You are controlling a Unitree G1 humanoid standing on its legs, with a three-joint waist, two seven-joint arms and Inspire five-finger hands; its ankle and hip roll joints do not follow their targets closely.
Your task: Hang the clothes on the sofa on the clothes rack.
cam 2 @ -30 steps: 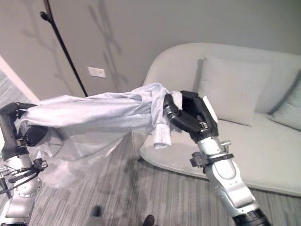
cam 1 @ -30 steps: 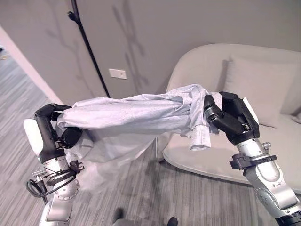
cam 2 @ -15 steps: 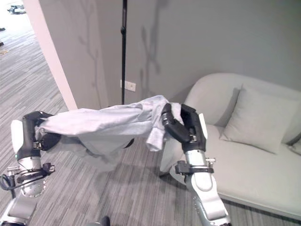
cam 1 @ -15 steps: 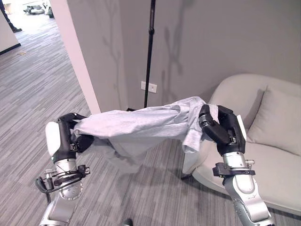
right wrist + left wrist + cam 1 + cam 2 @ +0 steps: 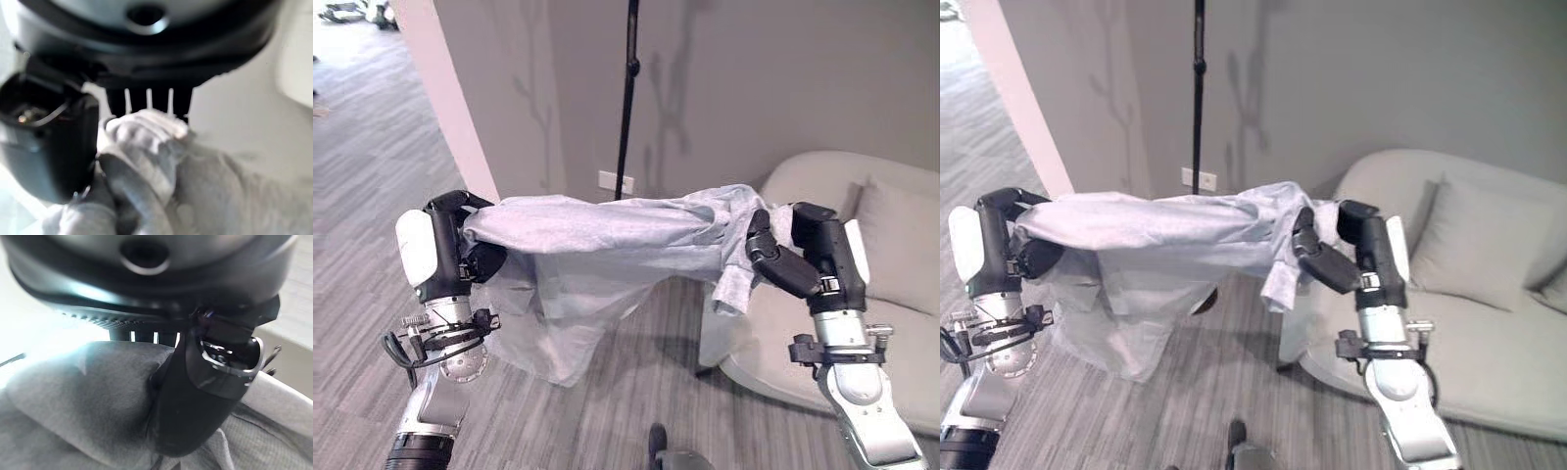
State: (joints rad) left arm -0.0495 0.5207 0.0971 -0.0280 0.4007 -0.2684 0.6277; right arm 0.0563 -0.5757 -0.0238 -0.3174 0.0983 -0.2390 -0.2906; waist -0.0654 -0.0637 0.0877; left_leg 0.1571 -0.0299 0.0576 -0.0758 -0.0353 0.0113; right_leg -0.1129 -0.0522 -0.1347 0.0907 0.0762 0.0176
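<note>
A light grey garment (image 5: 607,230) stretches in the air between my two hands, its lower part sagging toward the floor. My left hand (image 5: 450,245) is shut on its left end; the wrist view shows the thumb (image 5: 205,396) pressed into the cloth (image 5: 88,396). My right hand (image 5: 803,259) is shut on the bunched right end, with fingers (image 5: 146,100) curled over the folds (image 5: 146,132). The black pole of the clothes rack (image 5: 627,98) stands against the wall behind the garment. The pale sofa (image 5: 891,323) is at the right, behind my right arm.
A cushion (image 5: 1469,250) leans on the sofa's back. A white wall socket (image 5: 613,182) sits low on the grey wall beside the pole. A wall corner (image 5: 440,88) at the left opens onto striped grey carpet (image 5: 362,196).
The camera has swung left and up, bringing the rack's pole to the middle. Both hands still hold the garment, which now hangs lower and more spread out.
</note>
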